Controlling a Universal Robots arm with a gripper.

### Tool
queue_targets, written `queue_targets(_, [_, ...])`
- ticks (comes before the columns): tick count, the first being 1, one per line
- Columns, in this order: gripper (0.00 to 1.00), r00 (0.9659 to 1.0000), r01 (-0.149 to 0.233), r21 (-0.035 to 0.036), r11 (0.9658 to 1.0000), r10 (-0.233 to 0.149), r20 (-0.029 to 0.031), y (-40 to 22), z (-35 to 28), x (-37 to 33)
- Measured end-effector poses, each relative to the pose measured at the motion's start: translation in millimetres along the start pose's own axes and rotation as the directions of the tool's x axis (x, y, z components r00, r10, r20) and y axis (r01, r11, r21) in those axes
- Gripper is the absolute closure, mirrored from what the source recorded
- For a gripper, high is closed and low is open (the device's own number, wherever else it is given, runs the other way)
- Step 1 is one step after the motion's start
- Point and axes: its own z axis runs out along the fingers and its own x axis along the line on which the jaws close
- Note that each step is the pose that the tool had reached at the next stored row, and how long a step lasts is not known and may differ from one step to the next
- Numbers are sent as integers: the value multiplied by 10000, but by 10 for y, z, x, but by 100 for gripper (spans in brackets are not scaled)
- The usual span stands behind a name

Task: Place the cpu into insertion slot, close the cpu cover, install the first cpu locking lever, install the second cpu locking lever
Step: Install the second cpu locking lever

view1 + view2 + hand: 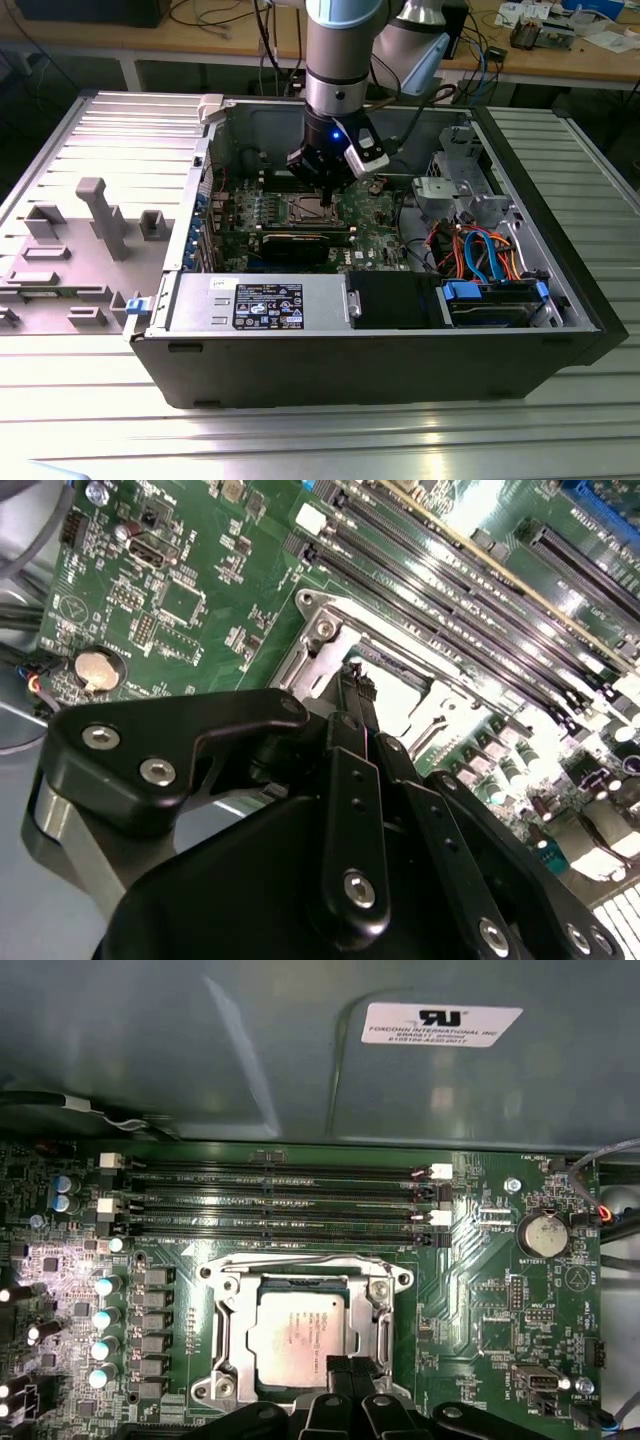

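Nearest the lens in the first wrist view, my gripper [343,1372] has its fingertips drawn together at the 6 o'clock edge of the cpu [298,1334]; they pinch nothing. I judge the cpu seated flat in the insertion slot [302,1328], directly below the tool, with the cpu cover [303,1272] framing it.

Ribbed metal table [520,440], open computer case [380,370] lying on it, grey moulded fixture tray [60,270] just beside the case on the exterior view's left, also on the table, wooden workbench [560,60] behind the case.
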Motion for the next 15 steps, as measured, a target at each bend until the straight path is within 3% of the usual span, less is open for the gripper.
queue_targets(10, [89, 10000, 0, 1, 10000, 0, -6, -36, -10, 1])
queue_targets(15, [89, 10000, 3, 2, 10000, -3, -6, -50, -106, -1])
